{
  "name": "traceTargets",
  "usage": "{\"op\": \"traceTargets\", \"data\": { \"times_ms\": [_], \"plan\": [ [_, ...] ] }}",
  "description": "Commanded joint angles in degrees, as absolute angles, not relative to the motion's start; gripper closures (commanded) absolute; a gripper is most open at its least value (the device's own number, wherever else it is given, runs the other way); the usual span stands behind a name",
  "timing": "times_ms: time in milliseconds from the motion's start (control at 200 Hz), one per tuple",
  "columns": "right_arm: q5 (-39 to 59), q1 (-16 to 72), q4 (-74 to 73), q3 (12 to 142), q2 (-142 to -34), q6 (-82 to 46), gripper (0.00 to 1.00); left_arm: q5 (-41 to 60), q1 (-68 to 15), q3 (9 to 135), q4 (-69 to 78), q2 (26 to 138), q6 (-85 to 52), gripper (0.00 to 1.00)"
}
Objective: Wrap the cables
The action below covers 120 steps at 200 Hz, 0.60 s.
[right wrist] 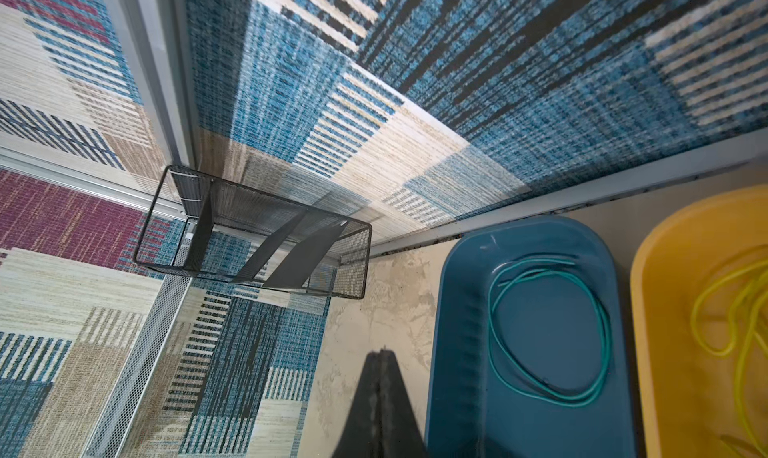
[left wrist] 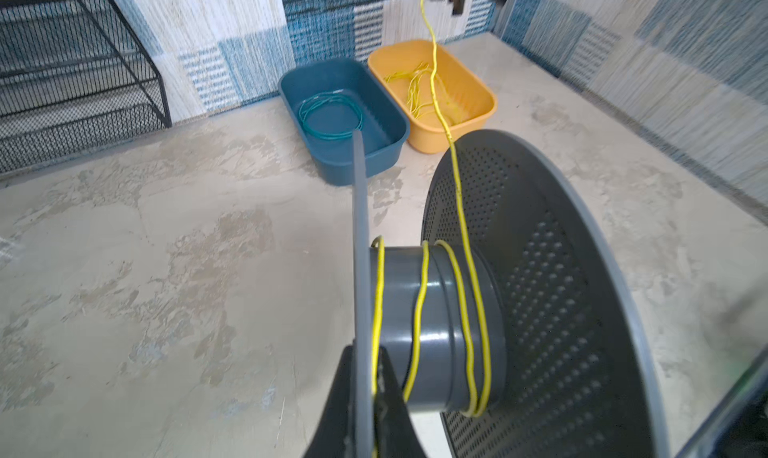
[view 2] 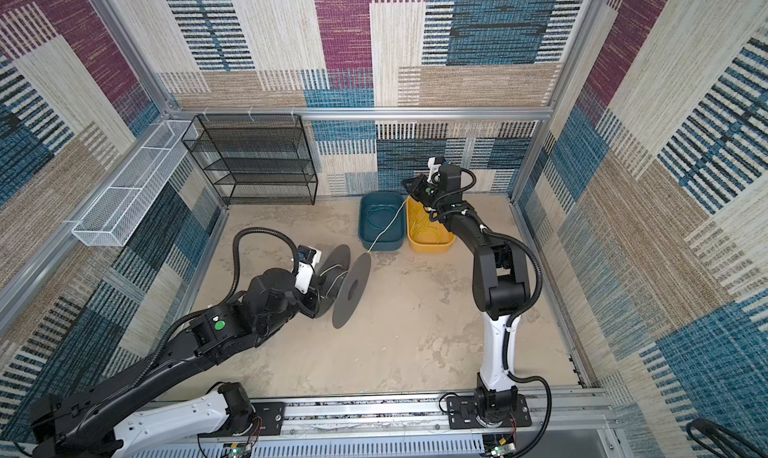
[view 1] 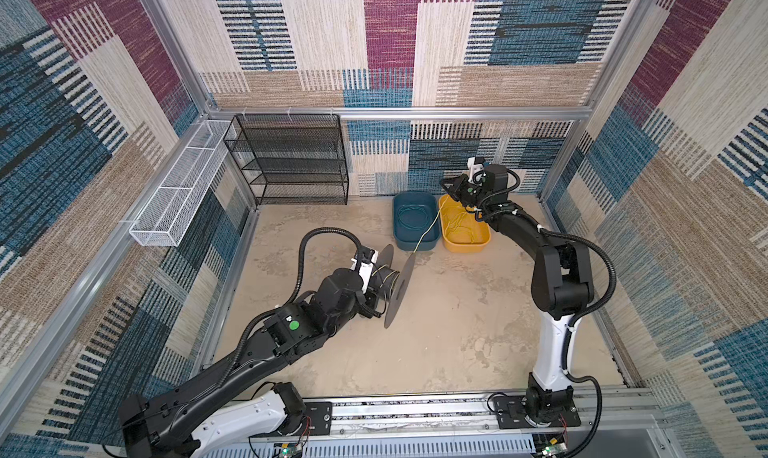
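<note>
Left arm: stretched low from the near left corner of the table toward its middle, wrist rolled sideways. Left gripper (left wrist: 368,397) has its jaws clamped on the rim of one flange of a dark grey plastic spool (view 1: 398,291), which it holds on its side with the hub about level. Cannot tell whether the lower rim touches the table.

Thin bright yellow cable (left wrist: 459,194): a few loose turns lie around the hub, then one strand climbs taut past the perforated flange toward the far edge, up to the right gripper (view 1: 451,189).

Right arm: rises from the near right rail, elbow bent high, forearm reaching to the far edge. The gripper hangs above the seam between two tubs. In the right wrist view the jaws are pressed together; the strand ends there, but the pinch itself is hidden.

Table (view 1: 457,331): mottled beige, stone-like.
- Far edge, right of centre: a blue plastic tub (view 1: 415,246) holding a coiled teal cable (right wrist: 548,331), and just beside it a yellow plastic tub (view 1: 465,248) with more loose yellow cable.
- Far left corner: a black wire-mesh shelf rack (view 1: 291,160).

Room: woven walls patched in blue, magenta and beige, aluminium frame, and a white mesh basket (view 1: 178,194) along the left wall.
</note>
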<state>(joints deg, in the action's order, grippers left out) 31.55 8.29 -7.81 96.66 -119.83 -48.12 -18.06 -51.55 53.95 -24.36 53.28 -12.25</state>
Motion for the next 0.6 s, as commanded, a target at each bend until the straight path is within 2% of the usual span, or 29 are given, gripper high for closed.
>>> {"op": "traceTargets", "data": {
  "times_ms": [0,356,596],
  "plan": [
    [23.78,7.65,-9.61,95.71,-120.28,-45.75,1.00,-12.00,-51.83,56.11,-29.53,49.95,-9.49,1.00],
    [22.11,5.16,-11.38,92.00,-120.39,-45.47,1.00,-8.59,-51.78,62.38,-33.20,46.34,-9.90,1.00],
    [21.71,6.50,-18.11,79.15,-115.26,-46.87,1.00,-12.68,-51.34,68.78,-28.59,52.55,-10.06,1.00]
  ]
}}
